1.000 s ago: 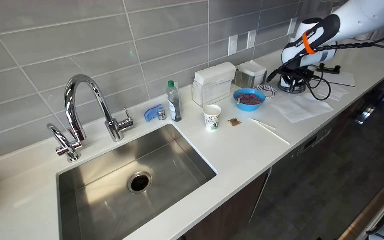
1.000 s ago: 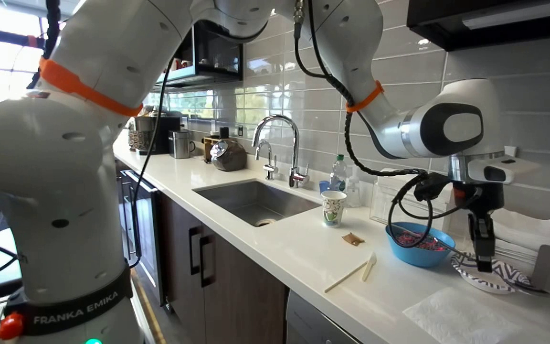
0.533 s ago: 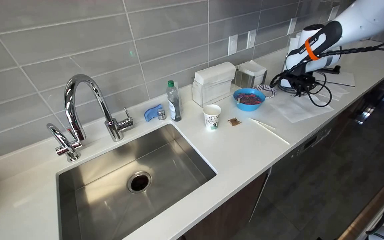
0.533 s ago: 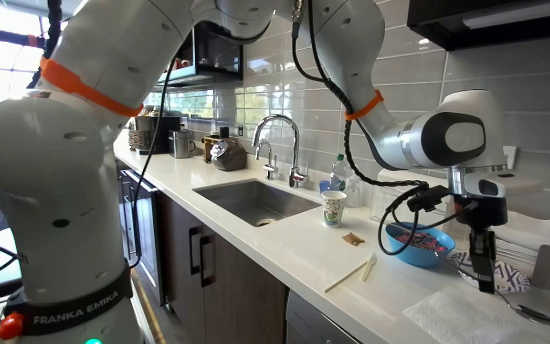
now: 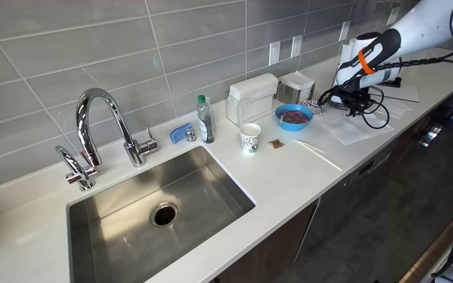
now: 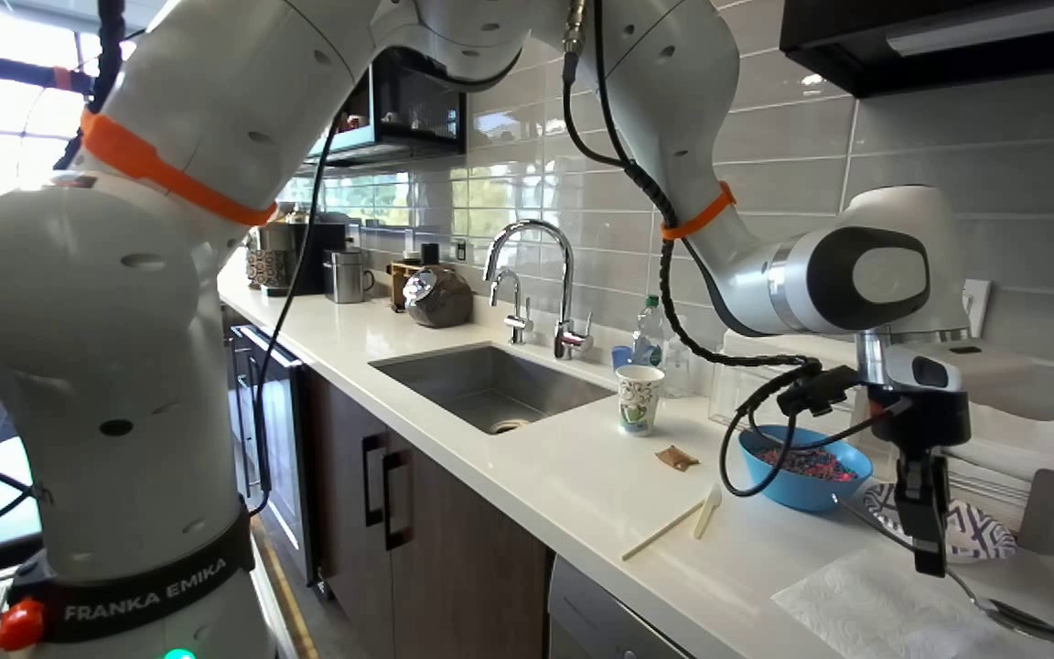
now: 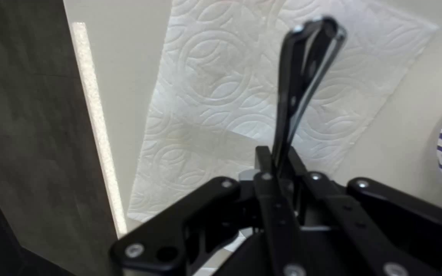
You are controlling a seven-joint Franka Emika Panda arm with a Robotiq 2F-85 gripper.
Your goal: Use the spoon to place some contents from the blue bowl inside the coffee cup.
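as your tool hangs fingers-down at the lower right in an exterior view, its jaws are clamped on the handle of the spoon, with barely more than that thin handle between them. the spoon slants through the grip: its scoop end reaches toward the lower right corner, its other end toward the blue bowl, though you cannot tell how close those two are in depth.

in the wrist view you see the grip a little below and right of centre, and part of the spoon runs up from it, blurred, in front of a white paper towel. whether the two touch you cannot tell, and whether the scoop carries anything is too unclear to say.

in both exterior views the blue bowl sits upright on your desk, right of centre, with the contents, dark reddish-purple bits, heaped inside. the coffee cup stands upright to the left of it, well apart from your tool. you have a small brown wrapper lying near the cup, and a thin pale stick farther toward the desk's front edge. a patterned dish sits beside the blue bowl, partly behind your tool in an exterior view.
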